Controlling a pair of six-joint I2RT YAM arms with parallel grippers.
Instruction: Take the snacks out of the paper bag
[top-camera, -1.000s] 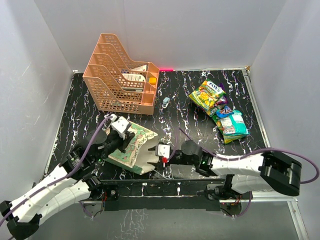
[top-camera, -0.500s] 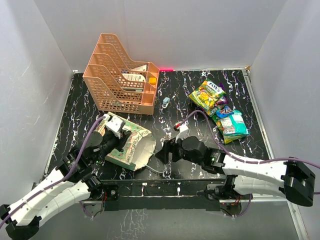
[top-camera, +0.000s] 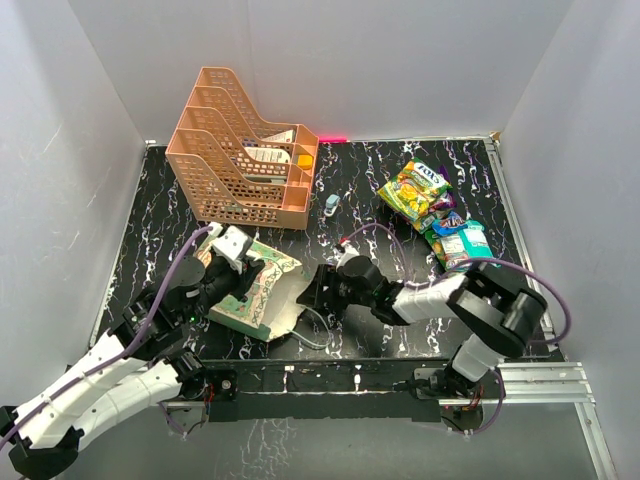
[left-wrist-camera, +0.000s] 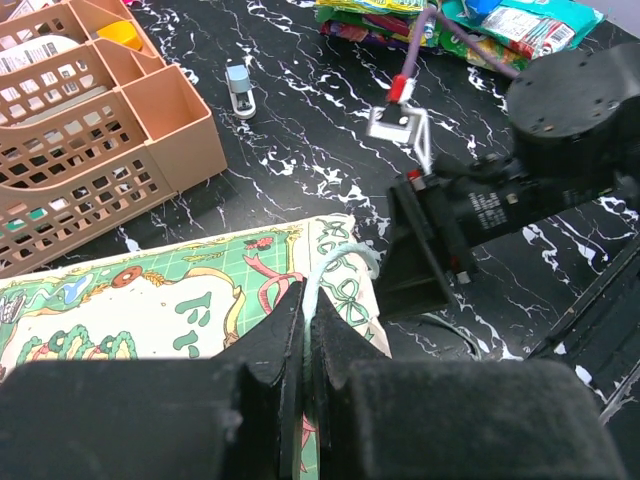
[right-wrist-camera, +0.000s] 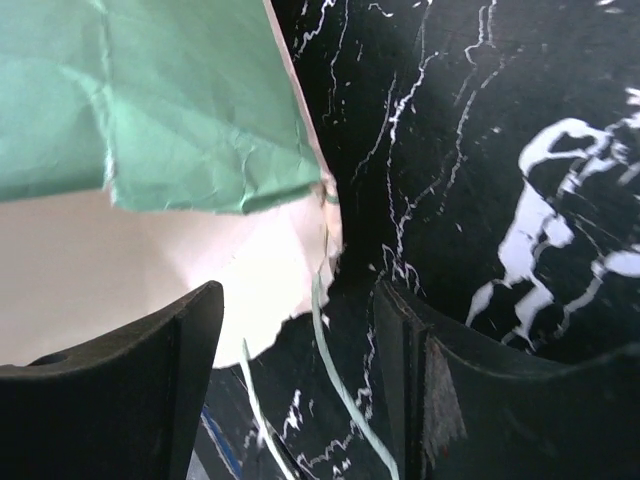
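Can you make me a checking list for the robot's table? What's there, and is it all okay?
Surface: black marbled table, no spills seen.
Job's things: paper bag lies on its side, mouth toward the right arm, inside mostly hidden; snacks piled on the table at the far right, outside the bag.
Clutter: orange rack at the back left; small pale blue thing beside it.
Grippers: left gripper shut on the bag's cord handle; right gripper open and empty at the bag's mouth.
Cables: purple cables loop above both arms; no snag seen.
Surroundings: plain white walls; nothing else seen.
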